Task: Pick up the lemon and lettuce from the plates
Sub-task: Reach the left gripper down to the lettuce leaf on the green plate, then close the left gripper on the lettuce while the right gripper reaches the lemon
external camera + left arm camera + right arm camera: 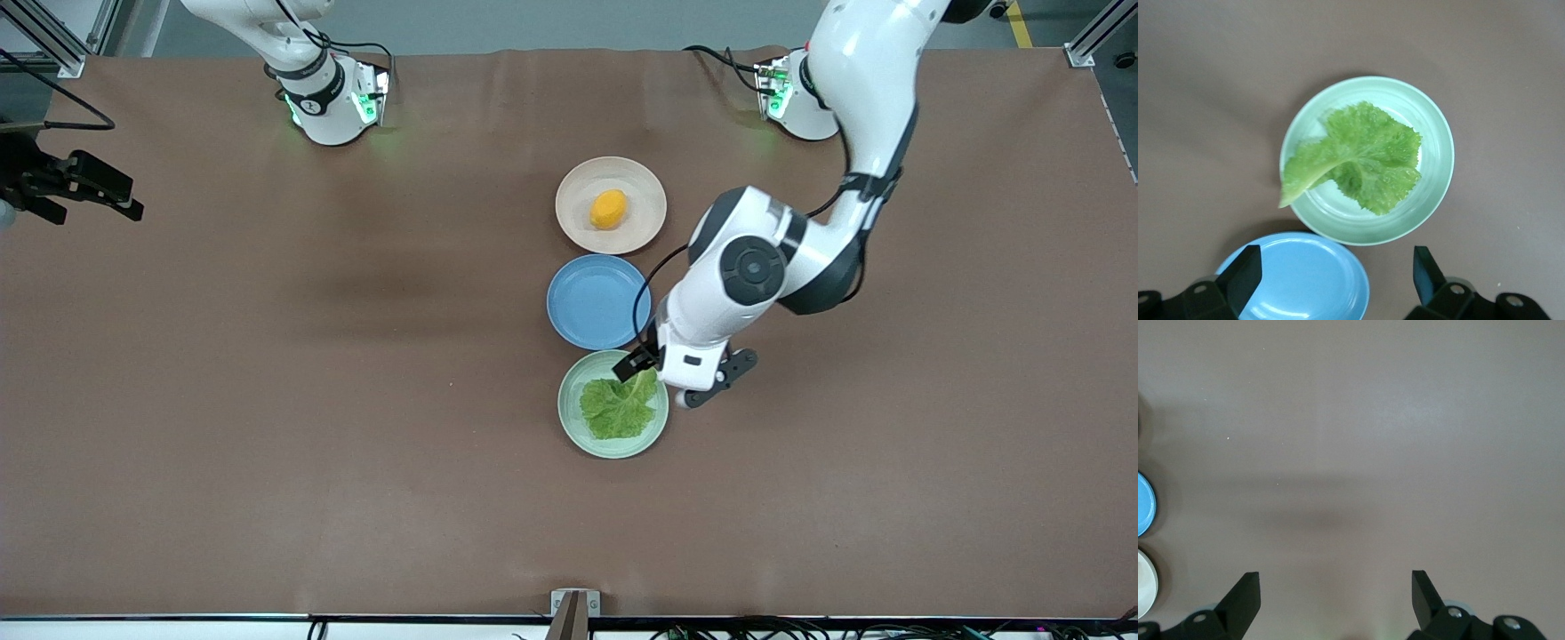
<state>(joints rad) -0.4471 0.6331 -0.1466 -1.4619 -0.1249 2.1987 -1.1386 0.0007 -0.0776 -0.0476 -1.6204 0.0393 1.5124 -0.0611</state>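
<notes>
left gripper [1335,273] spread open over mint plate [569,418] edge | lettuce [617,408] limp, light, tears easily: pinch pale stem | lemon [608,209] firm, untouched | right gripper [1335,593] open, waiting

The left arm reaches out from its base, elbow bent high, forearm angled down toward the middle of the table. Its wrist points downward, and the left gripper [1335,277] hangs with its fingers [1245,273] spread wide apart, nothing between them. The right arm waits near its base, and the right gripper [1336,600] is spread wide too, holding nothing.
</notes>
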